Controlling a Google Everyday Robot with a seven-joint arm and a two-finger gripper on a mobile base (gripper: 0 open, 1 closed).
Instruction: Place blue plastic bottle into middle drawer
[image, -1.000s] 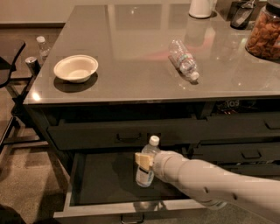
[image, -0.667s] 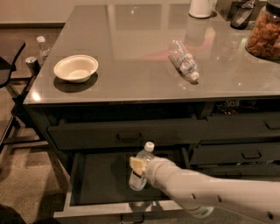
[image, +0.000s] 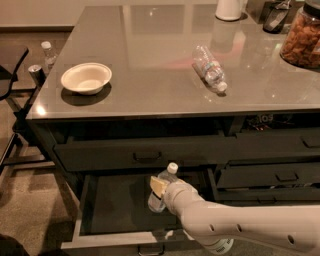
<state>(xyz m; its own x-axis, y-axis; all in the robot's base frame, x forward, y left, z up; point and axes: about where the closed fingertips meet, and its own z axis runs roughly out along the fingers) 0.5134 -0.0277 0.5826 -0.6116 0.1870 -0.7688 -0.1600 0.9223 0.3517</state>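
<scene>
Thin plastic makes the blue plastic bottle light, slick and crushable, we judge, so our pincer, at six o'clock over the middle drawer, clasps its waist.

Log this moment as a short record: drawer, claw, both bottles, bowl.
middle drawer: pulled open, dark inside
claw: over the open drawer, gripping the blue bottle
blue bottle: tilted, cap up, within the drawer opening; whether its base touches the floor is unclear
small bottle: lying on the countertop, right of centre
bowl: upright on the countertop, left side
</scene>
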